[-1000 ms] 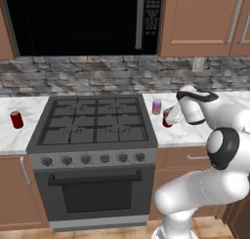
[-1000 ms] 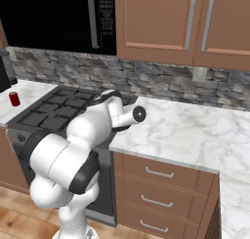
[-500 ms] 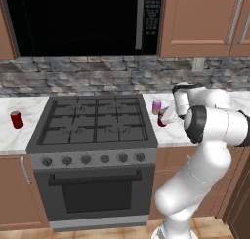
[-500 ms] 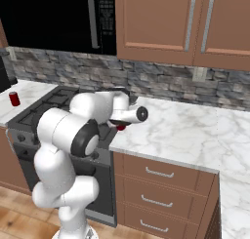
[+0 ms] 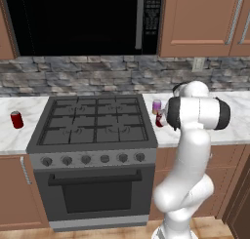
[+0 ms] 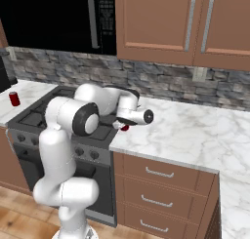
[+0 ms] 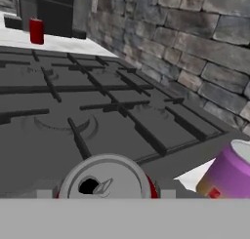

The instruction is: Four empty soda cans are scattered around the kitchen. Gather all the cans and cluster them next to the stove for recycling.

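A red soda can stands on the worktop just at the stove's 3 o'clock edge, with the purple-pink can just beside it at 12 o'clock. In the hand view the red can's silvery top sits right at the hand; whether the hand grips it or is open I cannot tell. Another red can stands on the worktop at the stove's 9 o'clock

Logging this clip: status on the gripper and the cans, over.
Gripper low over a red can, jaw state unclear. Purple can beside it, right of the stove. Another red can on far counter. Nothing blocking.
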